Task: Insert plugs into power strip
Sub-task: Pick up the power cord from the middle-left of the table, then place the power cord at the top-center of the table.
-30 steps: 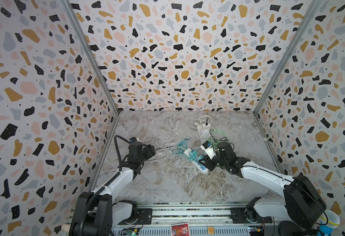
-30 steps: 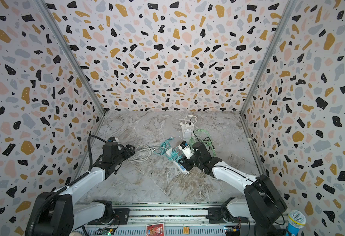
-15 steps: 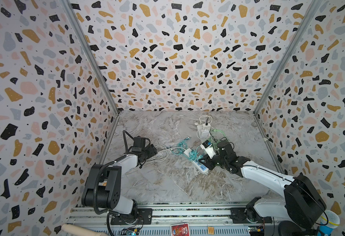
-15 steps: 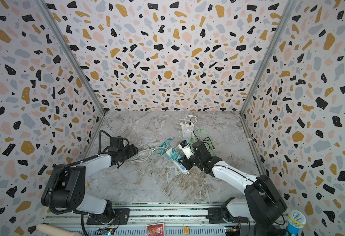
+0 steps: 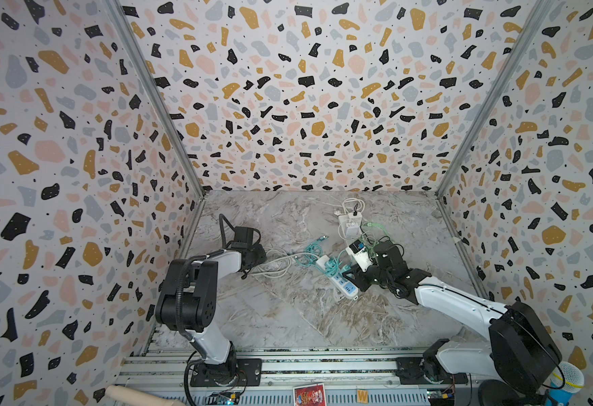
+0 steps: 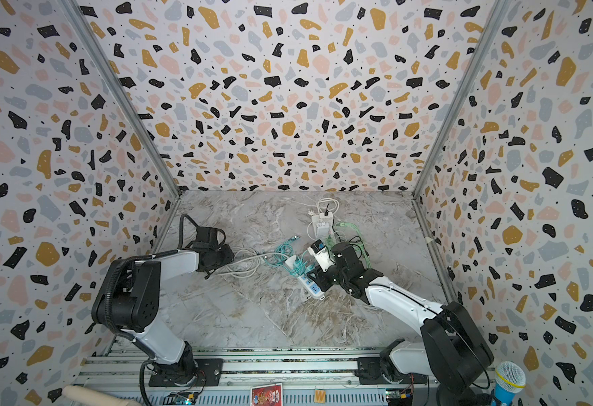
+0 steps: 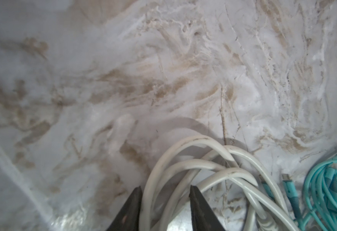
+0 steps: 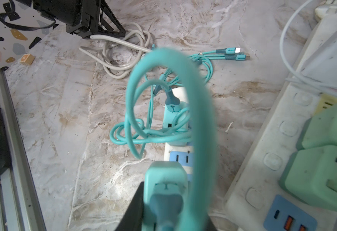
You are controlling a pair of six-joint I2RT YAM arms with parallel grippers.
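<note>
- The right end effector [image 8: 169, 200] is clamping a teal plug [image 8: 163, 174]. The plug is a smooth, boxy block with rounded corners, and a darker blue-grey cable boot is sticking out of its back. The black, wedge-shaped fingers [image 8: 135, 206] are pressing on its sides.
- This plug is hanging just over the power strip [image 8: 178, 157], a slim white plastic bar with pale-blue socket faces cut by narrow slots. Whether its prongs are entering a slot cannot be told.
- A second teal plug [image 8: 173, 120] is sitting farther along the same strip. Its glossy teal cable [image 8: 127, 138] is curling in loose loops beside it, and one blurred loop is arching close to the lens.
- A wider strip [image 8: 263, 152] is lying just beside it, off-white and scuffed, with a row of round dimples. Two mint green plugs [image 8: 323, 180], matte and grimy, are sitting in it.
- The left end effector [image 7: 164, 200] is showing two dark, tapered fingers straddling strands of a thick white cable [image 7: 193, 164], which is round in section and smudged. Whether they are pinching it cannot be told.
- The counter [image 5: 270, 316] is carrying everything on a marble-patterned surface of pale grey with tan and brown veining.
</note>
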